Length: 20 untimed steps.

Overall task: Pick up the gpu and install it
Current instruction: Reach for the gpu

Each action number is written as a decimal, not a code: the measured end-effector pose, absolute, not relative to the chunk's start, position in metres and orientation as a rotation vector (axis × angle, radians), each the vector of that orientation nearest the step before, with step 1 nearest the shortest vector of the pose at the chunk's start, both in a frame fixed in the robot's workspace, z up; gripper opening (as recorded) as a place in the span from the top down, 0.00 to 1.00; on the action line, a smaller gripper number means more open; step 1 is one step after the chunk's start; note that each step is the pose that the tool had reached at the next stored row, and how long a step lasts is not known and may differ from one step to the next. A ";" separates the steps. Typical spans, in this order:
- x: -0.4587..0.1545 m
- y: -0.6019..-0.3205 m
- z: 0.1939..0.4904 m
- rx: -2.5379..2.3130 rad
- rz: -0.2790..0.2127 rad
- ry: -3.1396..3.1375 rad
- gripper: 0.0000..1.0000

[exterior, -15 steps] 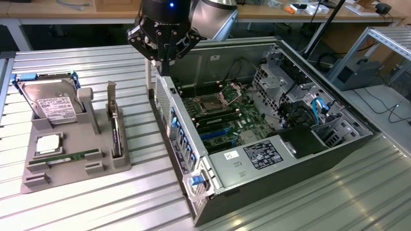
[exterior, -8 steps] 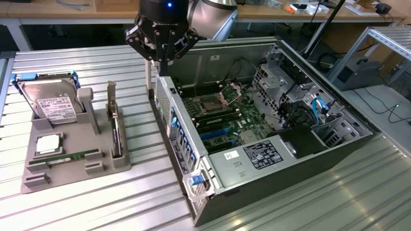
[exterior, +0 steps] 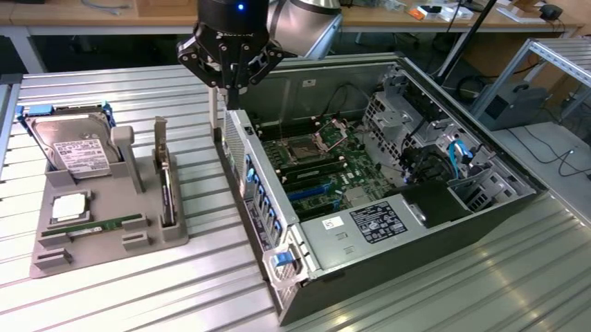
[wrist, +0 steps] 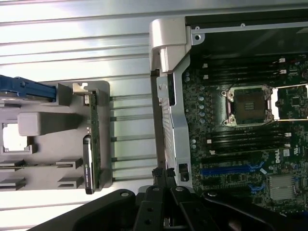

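The gpu, a thin flat card with a silver bracket end, stands on edge in a slot of the grey moulded holder, untouched. The gripper, clenched and empty, hangs over the holder-side wall of the open metal computer case. Likely hazard: coming down clenched, it would strike the case wall.

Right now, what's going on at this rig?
One robot arm is working beside an open PC case that lies on its side. Its end effector is shut with nothing visibly in it, and it hovers over the case's rear edge, on the side facing the gray holder. The gpu stands on edge in that holder, untouched and not yet picked up.
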<state>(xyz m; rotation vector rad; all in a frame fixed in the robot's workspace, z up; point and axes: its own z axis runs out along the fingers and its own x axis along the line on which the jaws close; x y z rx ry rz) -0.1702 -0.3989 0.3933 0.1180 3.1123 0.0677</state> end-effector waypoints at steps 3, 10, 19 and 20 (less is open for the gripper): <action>-0.171 -0.399 0.393 0.118 0.068 3.112 0.89; -0.174 -0.399 0.393 0.118 0.068 3.112 0.89; -0.177 -0.399 0.393 0.118 0.068 3.112 0.89; -0.177 -0.399 0.393 0.118 0.068 3.112 0.89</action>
